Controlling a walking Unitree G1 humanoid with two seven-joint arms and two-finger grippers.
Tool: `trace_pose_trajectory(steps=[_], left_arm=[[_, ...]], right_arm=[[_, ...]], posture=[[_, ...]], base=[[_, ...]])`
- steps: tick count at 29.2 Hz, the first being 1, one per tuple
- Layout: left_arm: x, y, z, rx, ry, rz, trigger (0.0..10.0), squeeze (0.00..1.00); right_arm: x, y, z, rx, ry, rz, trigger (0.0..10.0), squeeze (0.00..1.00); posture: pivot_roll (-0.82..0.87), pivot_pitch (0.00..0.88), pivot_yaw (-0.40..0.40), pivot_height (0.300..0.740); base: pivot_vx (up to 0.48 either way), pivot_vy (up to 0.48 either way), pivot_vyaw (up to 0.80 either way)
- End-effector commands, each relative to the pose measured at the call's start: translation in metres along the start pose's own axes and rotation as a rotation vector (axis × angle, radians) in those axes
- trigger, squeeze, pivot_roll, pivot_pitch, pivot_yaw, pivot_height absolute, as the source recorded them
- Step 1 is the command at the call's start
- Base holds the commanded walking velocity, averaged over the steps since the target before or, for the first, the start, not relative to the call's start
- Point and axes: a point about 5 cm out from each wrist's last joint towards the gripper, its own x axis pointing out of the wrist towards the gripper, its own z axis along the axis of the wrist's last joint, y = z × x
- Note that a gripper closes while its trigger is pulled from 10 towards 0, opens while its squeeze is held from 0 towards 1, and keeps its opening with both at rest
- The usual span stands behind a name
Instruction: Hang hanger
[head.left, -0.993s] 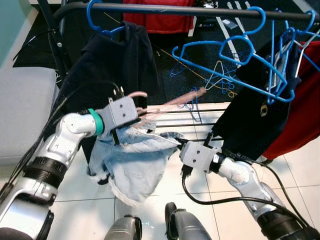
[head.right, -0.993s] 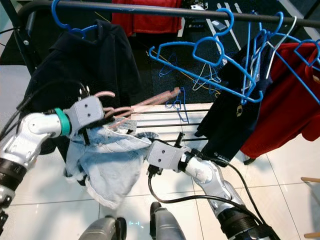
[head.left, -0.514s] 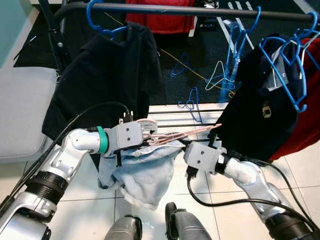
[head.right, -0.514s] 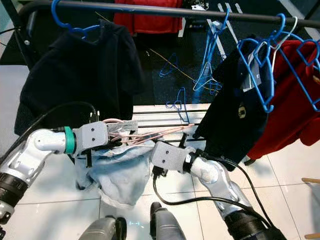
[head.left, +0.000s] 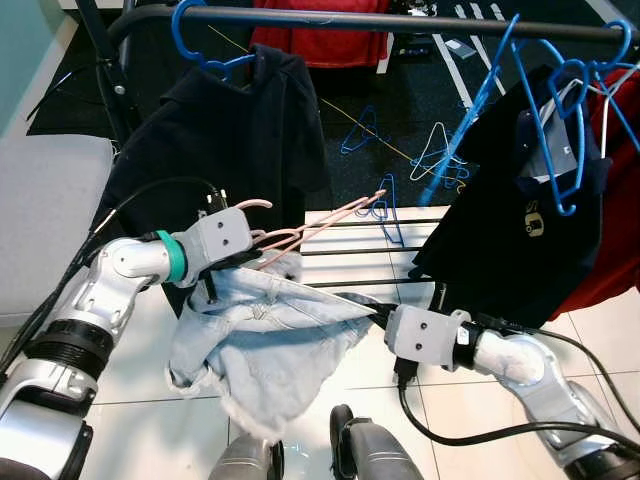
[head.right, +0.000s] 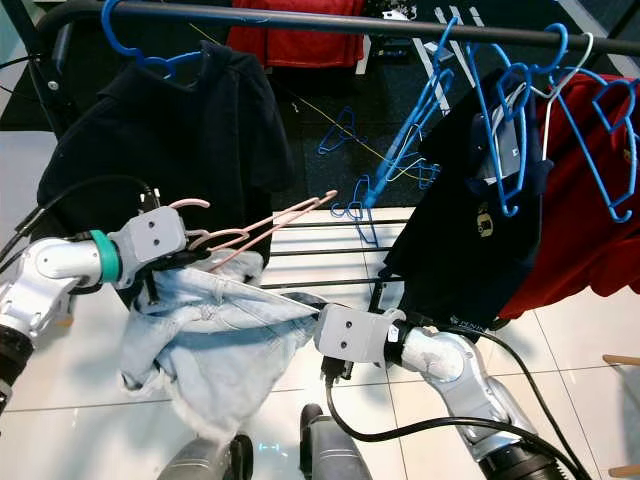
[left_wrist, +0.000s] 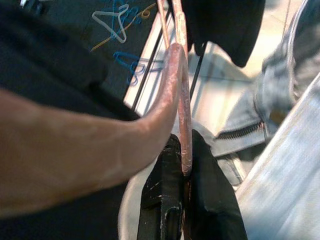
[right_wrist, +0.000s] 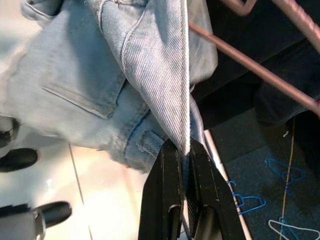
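Observation:
A pink hanger (head.left: 300, 230) carries light blue denim shorts (head.left: 265, 335) below the black rail (head.left: 400, 20). My left gripper (head.left: 262, 245) is shut on the pink hanger (left_wrist: 177, 95) near its hook, left of centre. My right gripper (head.left: 378, 315) is shut on the shorts' waistband edge (right_wrist: 170, 95), pulling the cloth out to the right. The hanger's hook (head.right: 190, 205) curls up by the left wrist, well below the rail.
A black shirt on a blue hanger (head.left: 200, 45) hangs at the rail's left. Another black garment (head.left: 520, 220), several blue hangers (head.left: 560, 120) and a red garment (head.right: 590, 200) crowd the right. Loose hangers (head.left: 440, 150) lie on the dark floor behind. The rail's middle is free.
The left gripper has kept hold of the pink hanger and shifted left. The right gripper moved right, stretching the shorts wider. The blue hangers and black garment on the right have swung.

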Motion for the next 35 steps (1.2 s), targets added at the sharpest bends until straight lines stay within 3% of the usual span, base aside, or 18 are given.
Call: trace_pose_trajectory(steps=[1,4,8,9,12,19,24,25,26,31,35], left_arm=[[-0.013,0.005,-0.013,-0.043,0.051,0.02,10.0,0.0],[-0.009,-0.006,-0.008,-0.068,-0.003,-0.049,10.0,0.0],[0.006,-0.045,0.01,-0.113,-0.135,-0.226,10.0,0.0],[0.006,-0.045,0.01,-0.113,-0.135,-0.226,10.0,0.0],[0.017,-0.07,0.022,-0.15,-0.206,-0.306,10.0,0.0],[0.02,-0.084,0.025,-0.14,-0.216,-0.354,10.0,0.0],[0.02,-0.082,0.024,-0.135,-0.209,-0.353,10.0,0.0],[0.014,-0.067,0.017,-0.144,-0.176,-0.284,10.0,0.0],[0.012,-0.061,0.015,-0.155,-0.165,-0.261,10.0,0.0],[0.0,-0.039,0.008,-0.162,-0.137,-0.196,10.0,0.0],[-0.011,-0.019,-0.001,-0.114,-0.072,-0.15,10.0,0.0]], right_arm=[[-0.015,-0.007,-0.009,0.014,0.059,-0.03,10.0,0.0],[-0.021,-0.015,-0.009,0.005,0.07,-0.047,10.0,0.0],[-0.023,-0.04,-0.004,-0.037,0.055,-0.147,10.0,0.0],[-0.023,-0.04,-0.004,-0.037,0.055,-0.147,10.0,0.0],[-0.029,-0.058,-0.004,-0.073,0.074,-0.202,10.0,0.0],[-0.03,-0.063,-0.006,-0.092,0.089,-0.212,10.0,0.0],[-0.03,-0.063,-0.006,-0.093,0.093,-0.216,10.0,0.0],[-0.032,-0.062,-0.008,-0.087,0.099,-0.221,10.0,0.0],[-0.032,-0.061,-0.009,-0.084,0.101,-0.224,10.0,0.0],[-0.031,-0.059,-0.01,-0.075,0.096,-0.232,10.0,0.0],[-0.024,-0.053,-0.007,-0.066,0.071,-0.218,10.0,0.0]], posture=[[-0.06,0.141,0.04,0.74],[-0.05,0.137,0.038,0.74],[-0.05,0.128,0.041,0.74],[-0.05,0.128,0.041,0.74],[-0.05,0.126,0.041,0.74],[-0.05,0.123,0.037,0.74],[-0.05,0.123,0.038,0.74],[-0.06,0.127,0.042,0.74],[-0.06,0.127,0.042,0.74],[-0.06,0.132,0.044,0.74],[-0.06,0.133,0.044,0.74]], base=[[0.0,0.0,0.0],[0.0,0.0,0.0],[0.0,0.0,0.0],[0.0,0.0,0.0],[0.0,0.0,0.0],[0.0,0.0,0.0],[0.0,0.0,0.0],[0.0,0.0,0.0],[0.0,0.0,0.0],[0.0,0.0,0.0],[0.0,0.0,0.0]])
